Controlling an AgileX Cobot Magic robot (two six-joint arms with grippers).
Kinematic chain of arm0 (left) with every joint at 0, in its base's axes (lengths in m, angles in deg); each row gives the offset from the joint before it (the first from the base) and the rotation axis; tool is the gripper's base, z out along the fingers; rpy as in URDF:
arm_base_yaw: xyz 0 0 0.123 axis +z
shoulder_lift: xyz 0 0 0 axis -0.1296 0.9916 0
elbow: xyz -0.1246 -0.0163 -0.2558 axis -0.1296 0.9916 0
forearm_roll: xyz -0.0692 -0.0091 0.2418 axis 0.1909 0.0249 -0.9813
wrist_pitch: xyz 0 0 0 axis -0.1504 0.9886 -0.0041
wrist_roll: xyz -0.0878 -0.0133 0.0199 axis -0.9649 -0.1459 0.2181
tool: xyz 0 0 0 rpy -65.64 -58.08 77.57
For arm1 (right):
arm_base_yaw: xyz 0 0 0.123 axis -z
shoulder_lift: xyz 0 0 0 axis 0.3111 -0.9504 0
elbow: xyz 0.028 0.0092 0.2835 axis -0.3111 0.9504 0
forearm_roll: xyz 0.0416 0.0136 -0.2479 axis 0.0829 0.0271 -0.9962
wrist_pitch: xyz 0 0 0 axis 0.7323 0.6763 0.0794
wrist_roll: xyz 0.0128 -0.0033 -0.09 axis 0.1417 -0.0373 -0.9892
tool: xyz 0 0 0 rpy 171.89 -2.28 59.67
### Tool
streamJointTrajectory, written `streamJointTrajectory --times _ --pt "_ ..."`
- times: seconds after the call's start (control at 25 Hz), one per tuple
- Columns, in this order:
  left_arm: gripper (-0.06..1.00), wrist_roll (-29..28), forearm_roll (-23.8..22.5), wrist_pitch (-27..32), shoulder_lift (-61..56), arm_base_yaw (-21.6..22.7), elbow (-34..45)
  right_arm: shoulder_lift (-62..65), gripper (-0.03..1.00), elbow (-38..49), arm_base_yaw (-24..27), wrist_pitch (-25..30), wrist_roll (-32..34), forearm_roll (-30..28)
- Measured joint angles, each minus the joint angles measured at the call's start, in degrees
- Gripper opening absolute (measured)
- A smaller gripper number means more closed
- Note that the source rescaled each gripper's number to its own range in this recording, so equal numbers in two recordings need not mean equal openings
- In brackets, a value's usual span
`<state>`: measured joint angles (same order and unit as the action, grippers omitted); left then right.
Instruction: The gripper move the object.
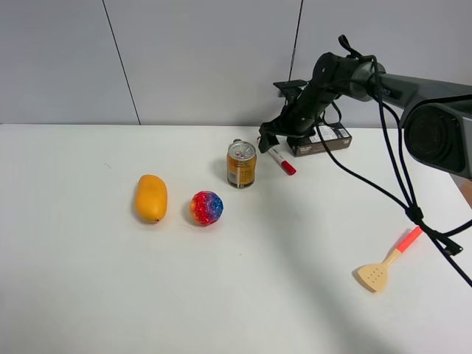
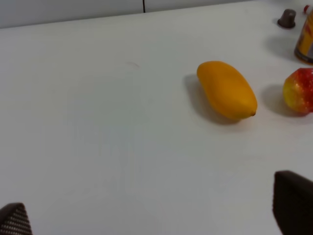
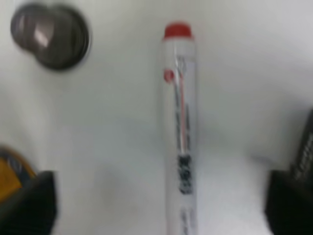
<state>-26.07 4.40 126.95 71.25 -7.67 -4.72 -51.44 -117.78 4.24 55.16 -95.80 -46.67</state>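
left gripper [image 2: 151,215] open, empty, mango [image 2: 226,89] ahead; well apart from the marker [image 1: 281,161]. farther back, marker lies flat on the table [image 1: 110,280] just beside the can [image 1: 241,164], right gripper [image 3: 161,205] directly above, the nearer arm by far. right wrist view alone shows: jaws wide, holding nothing, barrel centred between them, long axis crossing the closing line.

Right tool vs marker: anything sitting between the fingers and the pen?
No. In the right wrist view the marker lies between the right tool's open fingers, untouched, with only bare white table between it and each finger.
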Motion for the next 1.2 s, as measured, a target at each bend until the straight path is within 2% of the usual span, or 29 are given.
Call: streamJointTrajectory --times 0.12,0.44,0.64,0.84,1.04,1.2 --pt "1.00 0.0 0.0 0.0 0.0 0.0 0.0 0.0 0.96 0.0 -0.3 -0.3 2.3 0.6" --pt "1.00 0.0 0.0 0.0 0.0 0.0 0.0 6.3 0.98 0.0 -1.3 2.7 2.7 0.7" --pt "1.00 0.0 0.0 0.0 0.0 0.0 0.0 17.5 0.98 0.0 -1.3 2.8 4.9 -2.8" --pt "1.00 0.0 0.0 0.0 0.0 0.0 0.0 29.6 0.98 0.1 -0.9 4.8 8.5 -9.5" --pt "1.00 0.0 0.0 0.0 0.0 0.0 0.0 44.8 0.98 6.2 2.9 4.8 11.0 -14.1" --pt "1.00 0.0 0.0 0.0 0.0 0.0 0.0 59.3 0.98 16.7 8.8 4.8 13.1 -19.3"
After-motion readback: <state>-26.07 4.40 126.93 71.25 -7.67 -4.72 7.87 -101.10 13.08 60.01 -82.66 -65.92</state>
